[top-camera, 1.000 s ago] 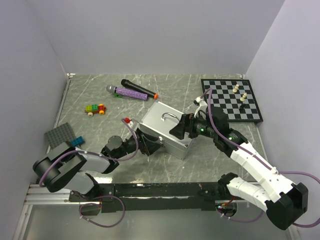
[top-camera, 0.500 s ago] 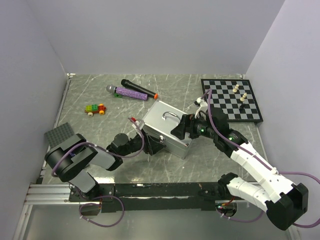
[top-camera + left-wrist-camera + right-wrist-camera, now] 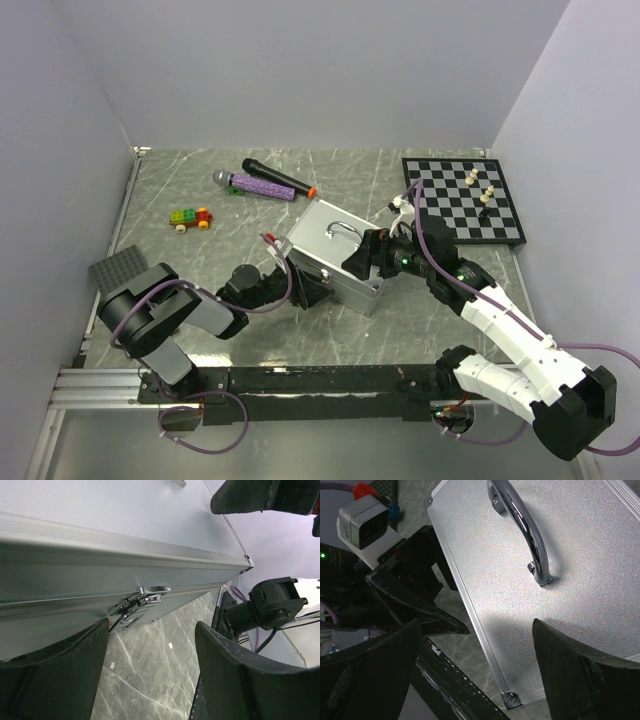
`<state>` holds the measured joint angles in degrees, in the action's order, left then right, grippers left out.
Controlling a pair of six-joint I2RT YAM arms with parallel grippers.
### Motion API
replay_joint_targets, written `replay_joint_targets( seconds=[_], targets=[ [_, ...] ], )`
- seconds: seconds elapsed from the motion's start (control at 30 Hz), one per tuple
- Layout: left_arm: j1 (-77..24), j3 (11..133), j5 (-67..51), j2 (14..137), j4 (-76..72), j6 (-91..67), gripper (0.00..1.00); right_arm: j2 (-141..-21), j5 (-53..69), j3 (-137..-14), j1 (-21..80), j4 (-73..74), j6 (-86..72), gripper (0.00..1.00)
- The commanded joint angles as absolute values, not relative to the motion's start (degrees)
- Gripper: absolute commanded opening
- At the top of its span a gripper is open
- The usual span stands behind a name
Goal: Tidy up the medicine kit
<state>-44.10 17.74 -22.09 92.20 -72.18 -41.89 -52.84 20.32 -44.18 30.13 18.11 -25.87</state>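
The medicine kit [image 3: 332, 252] is a silver-grey metal case standing shut at the table's middle, with its chrome handle [image 3: 520, 525] on the lid. My left gripper [image 3: 308, 291] is low at the case's front wall and open. In the left wrist view its fingers [image 3: 55, 670] straddle the marble just below the chrome latch [image 3: 142, 597], and nothing is between them. My right gripper [image 3: 358, 263] hovers open over the lid's near right corner. In the right wrist view its fingertips [image 3: 580, 670] span the lid's edge and metal corner cap [image 3: 512, 699].
A chessboard [image 3: 465, 200] with a few pieces lies at the back right. A black microphone [image 3: 275, 178] and a purple one [image 3: 262, 187] lie at the back, with a brick toy car [image 3: 190, 217] left of them. A dark grey studded plate [image 3: 118, 268] sits at the left wall.
My left arm has swung in and lowered its gripper a little at the case's front wall. The right arm and the case have stayed put.
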Motion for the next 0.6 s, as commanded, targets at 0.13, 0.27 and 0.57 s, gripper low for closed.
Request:
replay_joint_targets(
  seconds=[0.13, 0.27, 0.57],
  targets=[
    [-44.3, 16.6, -24.0, 91.3, -78.8, -44.0, 0.73, -51.7, 19.8, -43.7, 30.6, 17.2, -25.8, 0.98],
    [-44.5, 17.6, -25.2, 90.4, -77.0, -44.1, 0.73, -51.9, 19.9, -44.2, 30.6, 17.8, -25.7, 0.98],
    [-44.5, 16.3, -25.4, 86.4, -74.7, -43.8, 0.72, -51.8, 20.0, -43.9, 30.6, 17.4, -26.0, 0.98]
  ],
)
